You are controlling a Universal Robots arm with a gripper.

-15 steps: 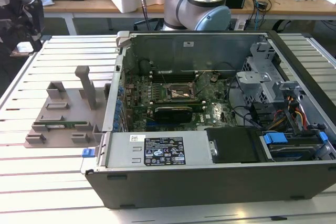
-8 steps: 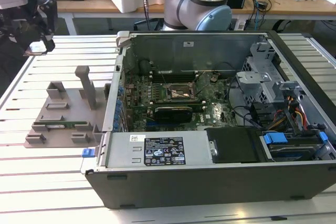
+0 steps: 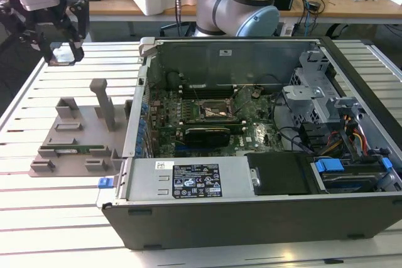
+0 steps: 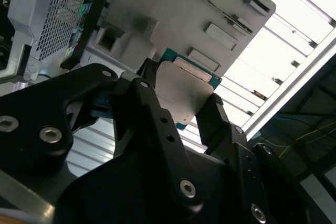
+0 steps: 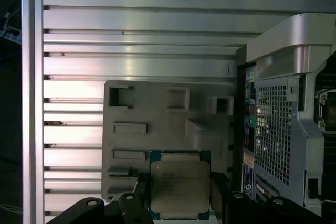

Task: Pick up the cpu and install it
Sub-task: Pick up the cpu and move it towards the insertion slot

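The cpu [image 5: 180, 187] is a flat square chip with a silvery-grey top plate and a green rim. My gripper [image 5: 177, 199] is shut on it, with a black finger on each of two opposite sides. In the second wrist view the cpu [image 4: 184, 90] sits between the fingers [image 4: 151, 100] of the gripper [image 4: 181, 100], lifted above the grey fixture plate [image 4: 210, 14]. In the exterior view the gripper [image 3: 63, 51] hangs high at the exterior view's far left, above the fixture plate [image 3: 69, 136]. The dark square socket [image 3: 210, 111] lies on the motherboard inside the open computer case [image 3: 251, 211].
The fixture plate [image 5: 157, 124] carries raised posts and slots, and a thin green memory stick [image 3: 75, 150] lies in one of them. The case wall [image 5: 283, 108] stands beside the plate. The arm's base [image 3: 242, 1] is behind the case. The table is slatted aluminium [image 3: 56, 218].
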